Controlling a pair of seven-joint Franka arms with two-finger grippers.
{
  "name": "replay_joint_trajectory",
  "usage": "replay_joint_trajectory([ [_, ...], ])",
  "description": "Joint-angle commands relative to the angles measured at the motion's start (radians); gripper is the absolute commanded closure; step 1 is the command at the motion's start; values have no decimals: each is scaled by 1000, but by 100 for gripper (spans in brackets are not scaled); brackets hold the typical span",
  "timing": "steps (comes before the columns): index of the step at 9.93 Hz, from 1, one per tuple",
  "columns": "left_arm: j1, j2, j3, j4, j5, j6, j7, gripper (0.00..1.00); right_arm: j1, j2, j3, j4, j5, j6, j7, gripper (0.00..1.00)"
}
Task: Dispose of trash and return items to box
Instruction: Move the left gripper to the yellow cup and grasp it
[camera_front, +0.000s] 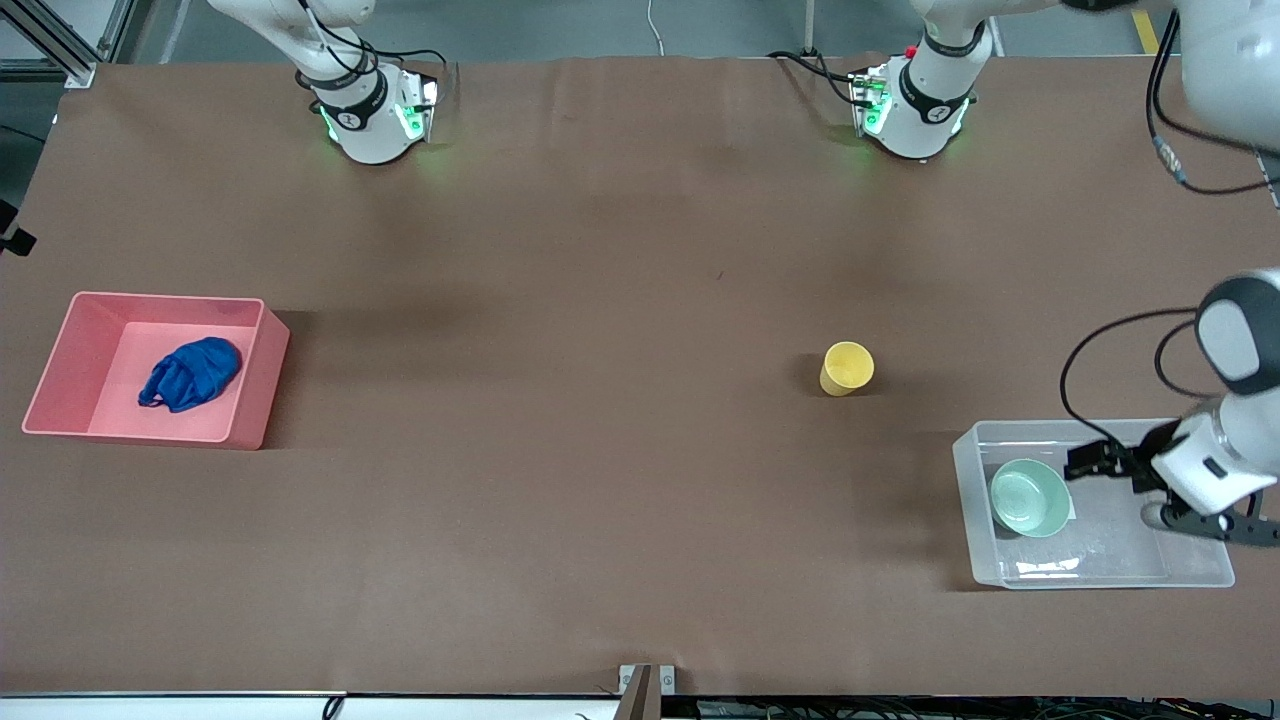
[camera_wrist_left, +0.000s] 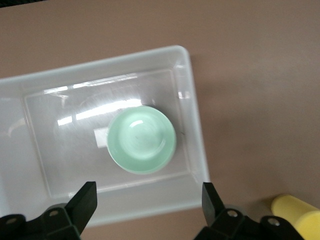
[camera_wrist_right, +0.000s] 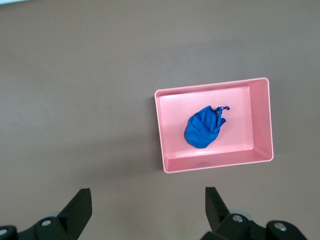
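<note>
The blue trash wad (camera_front: 190, 374) lies in the pink bin (camera_front: 258, 385) at the right arm's end of the table; both show in the right wrist view, the wad (camera_wrist_right: 203, 127) in the bin (camera_wrist_right: 260, 120). The mint-green bowl (camera_front: 1029, 497) sits in the clear box (camera_front: 968, 490) at the left arm's end. My left gripper (camera_front: 1090, 461) hangs open and empty over the box. In the left wrist view the gripper (camera_wrist_left: 148, 195) is over the box wall (camera_wrist_left: 196, 125) beside the bowl (camera_wrist_left: 142, 140). The yellow cup (camera_front: 847, 367) stands on the bare table. My right gripper (camera_wrist_right: 147, 197) is open, empty, high over the table.
The cup's edge shows in the left wrist view (camera_wrist_left: 299, 214), outside the box. A white sticker (camera_wrist_left: 100, 136) lies under the box floor. The arm bases (camera_front: 370, 115) stand at the table's edge farthest from the front camera.
</note>
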Motion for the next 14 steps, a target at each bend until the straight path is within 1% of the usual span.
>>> replay_joint_trajectory([
  [1,-44,-176,-20,-303,26,66,-86,7,-5,9,10,0,-5,-20,-4,0],
  [3,-41,-300,-83,-525,15,154,-157,7,-3,9,10,0,-5,-20,-4,0],
  [4,-39,-340,-108,-631,10,244,-186,7,-3,9,10,0,-5,-21,-4,0],
  [5,-39,-345,-131,-692,10,291,-203,7,-3,9,10,0,-5,-23,-4,0],
  [7,-44,-287,-180,-736,10,378,-221,7,-2,9,10,0,-5,-25,-5,0],
  [9,-46,-200,-234,-741,10,452,-255,7,-2,9,10,0,-5,-25,-2,0],
  [12,-47,-135,-251,-741,15,491,-257,7,1,9,13,2,-5,-26,-1,0],
  [13,-49,-106,-252,-741,18,526,-258,10,1,9,13,2,-5,-26,-2,0],
  [14,-53,-83,-252,-739,18,563,-258,26,1,9,13,2,-3,-28,-1,0],
])
